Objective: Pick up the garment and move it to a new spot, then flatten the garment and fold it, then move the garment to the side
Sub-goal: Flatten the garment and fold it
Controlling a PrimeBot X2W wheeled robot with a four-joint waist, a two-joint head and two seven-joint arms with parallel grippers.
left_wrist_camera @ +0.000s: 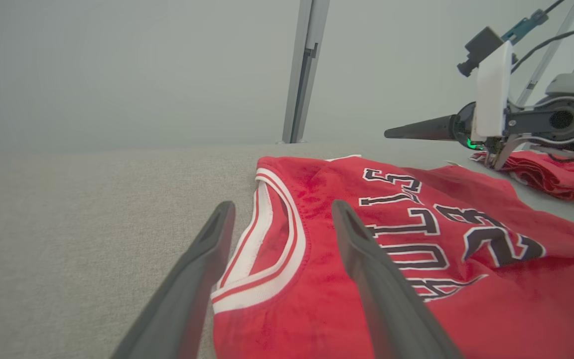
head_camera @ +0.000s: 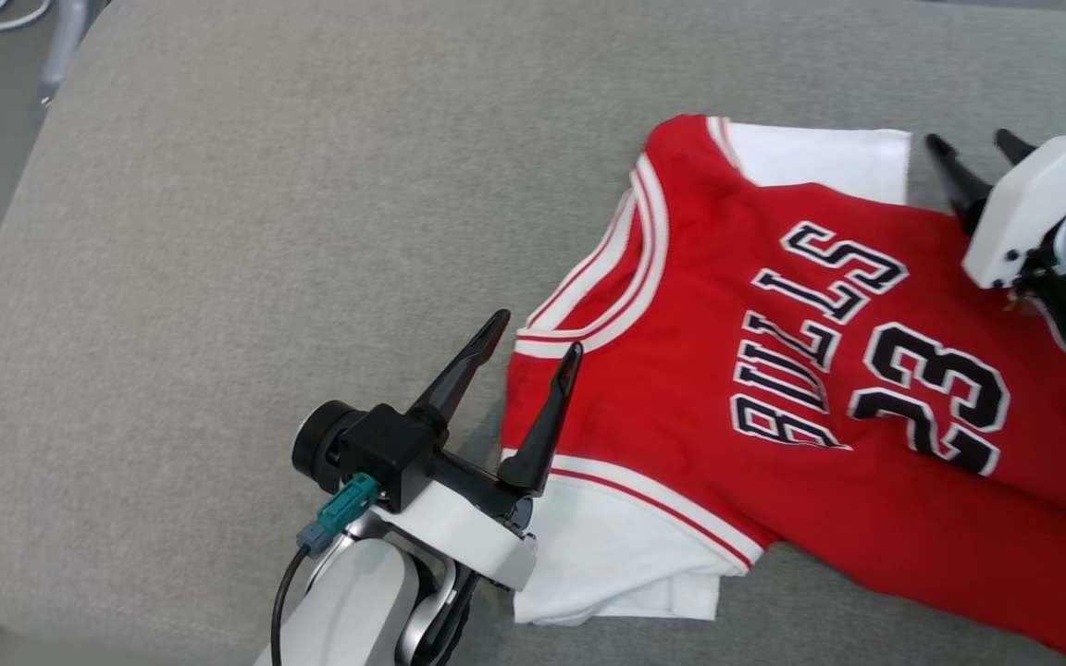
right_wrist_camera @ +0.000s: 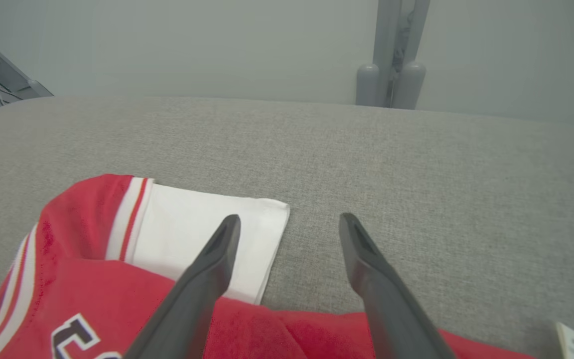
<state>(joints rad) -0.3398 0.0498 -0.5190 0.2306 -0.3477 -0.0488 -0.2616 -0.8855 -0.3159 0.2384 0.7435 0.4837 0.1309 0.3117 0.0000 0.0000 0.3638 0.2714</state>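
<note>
Our left gripper (head_camera: 539, 331) at the lower centre, fingers spread wide and holding nothing.
Just past its fingertips we see the red garment (head_camera: 681, 388) spread on the grey cushion (head_camera: 218, 231), filling the right half of the frame, its striped collar beside our left fingers; at the upper right our right gripper (head_camera: 968, 137) hovers by the white sleeve (head_camera: 820, 157), wide open too, empty.

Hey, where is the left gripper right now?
Head view, lower centre: the left gripper is open at the red jersey's left edge, fingers either side of its striped collar.
</note>
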